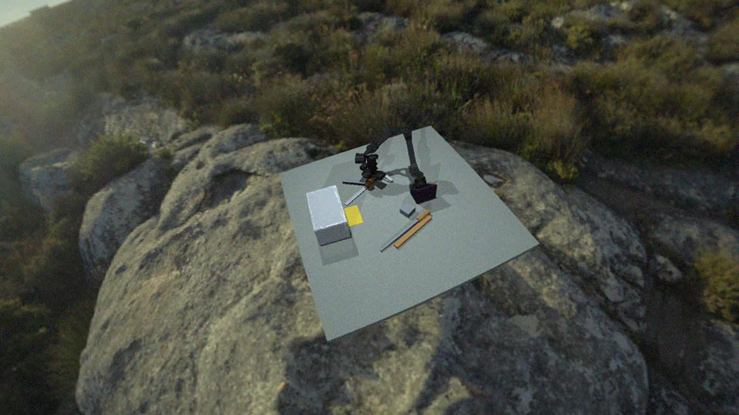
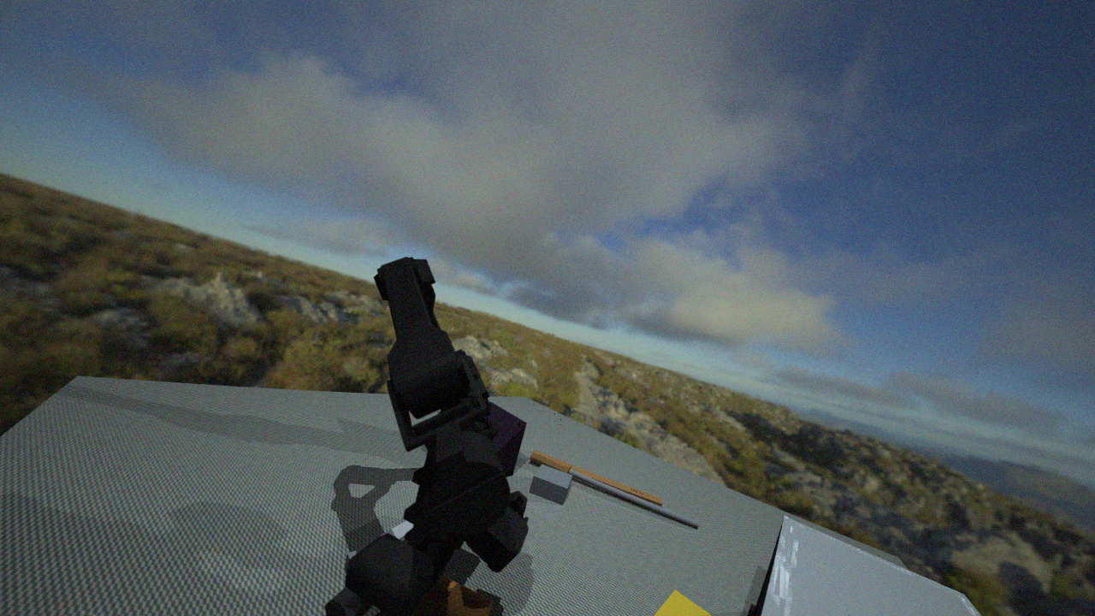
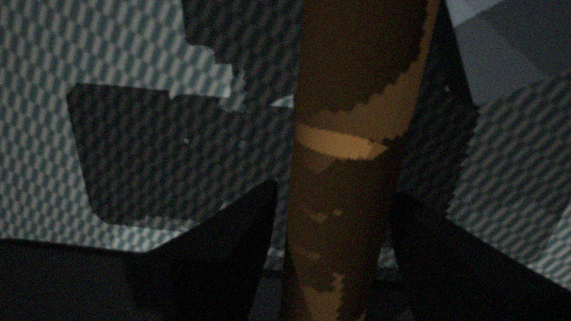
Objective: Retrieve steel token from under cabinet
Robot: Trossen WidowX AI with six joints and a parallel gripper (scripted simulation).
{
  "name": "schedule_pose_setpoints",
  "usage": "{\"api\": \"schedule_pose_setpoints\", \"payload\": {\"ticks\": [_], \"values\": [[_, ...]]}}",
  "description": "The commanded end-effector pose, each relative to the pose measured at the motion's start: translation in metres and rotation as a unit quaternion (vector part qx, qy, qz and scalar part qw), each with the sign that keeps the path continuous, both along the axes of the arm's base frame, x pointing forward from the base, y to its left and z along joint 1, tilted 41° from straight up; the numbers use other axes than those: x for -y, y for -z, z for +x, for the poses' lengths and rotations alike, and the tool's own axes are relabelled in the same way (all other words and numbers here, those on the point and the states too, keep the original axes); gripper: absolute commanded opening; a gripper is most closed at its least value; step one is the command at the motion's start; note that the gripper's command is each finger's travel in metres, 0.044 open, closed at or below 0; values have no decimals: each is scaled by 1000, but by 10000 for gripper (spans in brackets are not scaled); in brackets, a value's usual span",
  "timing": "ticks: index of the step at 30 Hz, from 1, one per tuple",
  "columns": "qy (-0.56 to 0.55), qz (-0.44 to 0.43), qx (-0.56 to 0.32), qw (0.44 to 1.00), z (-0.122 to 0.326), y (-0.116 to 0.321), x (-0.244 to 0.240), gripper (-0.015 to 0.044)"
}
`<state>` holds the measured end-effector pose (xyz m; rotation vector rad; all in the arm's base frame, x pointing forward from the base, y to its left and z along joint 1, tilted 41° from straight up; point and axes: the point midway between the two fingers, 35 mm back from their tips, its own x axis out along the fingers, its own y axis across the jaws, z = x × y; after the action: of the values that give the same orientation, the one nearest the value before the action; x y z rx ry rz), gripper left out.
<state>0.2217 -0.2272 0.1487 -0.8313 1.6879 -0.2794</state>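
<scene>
Spreading around the orange handle (image 1: 369,182) (image 2: 458,601) (image 3: 352,67), the end effector (image 1: 372,184) (image 2: 447,591) (image 3: 333,198) shows gaps both sides; best lift straight up without nudging it. The tool's long axis slants toward the cabinet (image 1: 326,207) (image 2: 857,578), blade (image 1: 354,196) leading, tip near its front. I cannot see the token.
</scene>
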Motion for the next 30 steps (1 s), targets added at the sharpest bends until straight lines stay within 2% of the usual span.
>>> {"api": "schedule_pose_setpoints", "payload": {"ticks": [1,20,24,30], "values": [[-1,-3,1,1000,0,0,0,270],[-3,-3,0,1000,-3,3,3,270],[-1,-5,5,1000,0,0,3,165],[-1,-5,5,1000,0,0,3,125]]}}
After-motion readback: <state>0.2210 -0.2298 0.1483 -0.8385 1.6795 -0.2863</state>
